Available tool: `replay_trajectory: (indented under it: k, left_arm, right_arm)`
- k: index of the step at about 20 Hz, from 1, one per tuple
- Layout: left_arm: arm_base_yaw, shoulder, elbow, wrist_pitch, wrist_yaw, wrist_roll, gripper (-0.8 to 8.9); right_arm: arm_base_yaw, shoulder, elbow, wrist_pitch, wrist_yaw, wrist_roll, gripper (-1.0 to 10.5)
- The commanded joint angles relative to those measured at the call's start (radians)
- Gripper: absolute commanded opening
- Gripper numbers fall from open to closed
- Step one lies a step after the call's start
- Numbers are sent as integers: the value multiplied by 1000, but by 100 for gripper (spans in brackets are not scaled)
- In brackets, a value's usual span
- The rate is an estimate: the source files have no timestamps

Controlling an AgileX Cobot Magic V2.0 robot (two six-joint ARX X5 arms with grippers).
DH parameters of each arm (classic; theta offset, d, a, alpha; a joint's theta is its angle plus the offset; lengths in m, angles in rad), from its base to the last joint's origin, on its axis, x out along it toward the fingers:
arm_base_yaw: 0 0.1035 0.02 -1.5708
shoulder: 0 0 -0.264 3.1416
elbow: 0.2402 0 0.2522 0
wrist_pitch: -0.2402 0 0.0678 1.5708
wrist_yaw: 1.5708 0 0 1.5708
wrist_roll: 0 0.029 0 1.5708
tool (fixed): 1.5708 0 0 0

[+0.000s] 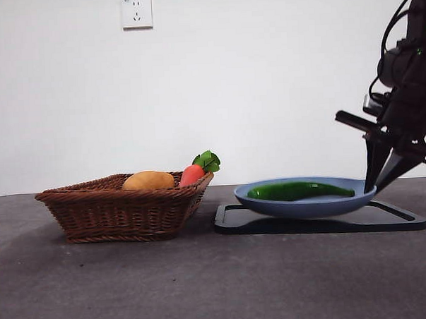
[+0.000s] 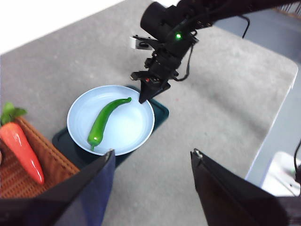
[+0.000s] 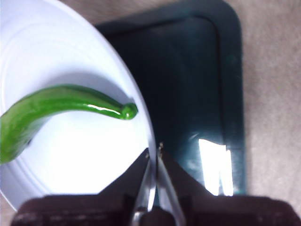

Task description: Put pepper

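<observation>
From the front, the pepper [image 1: 299, 191] lies flat in the blue plate [image 1: 271, 204] on the dark tray [image 1: 385, 219], right of the basket [image 1: 116, 213]; the right gripper [image 1: 382, 177] grips the plate's right rim.

The left wrist view has the left gripper [image 2: 151, 162] waiting high, jaws spread wide, nothing between them.

Right wrist view: jaws pinched nearly together over the plate's rim, beside the pepper's thin tip, holding the plate. Glossy skin looks slippery (and light, I'd guess); a grip across the thicker middle seems safer than that tapering tip.
</observation>
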Motion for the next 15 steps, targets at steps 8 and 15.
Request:
replay_trajectory:
  k: [8, 15]
  left_arm:
    - [-10, 6, 21, 1, 0, -16, 286]
    - [-10, 6, 21, -9, -2, -16, 287]
  right_arm:
    - [0, 39, 28, -26, 80, 0, 3]
    - [0, 40, 28, -23, 76, -18, 188]
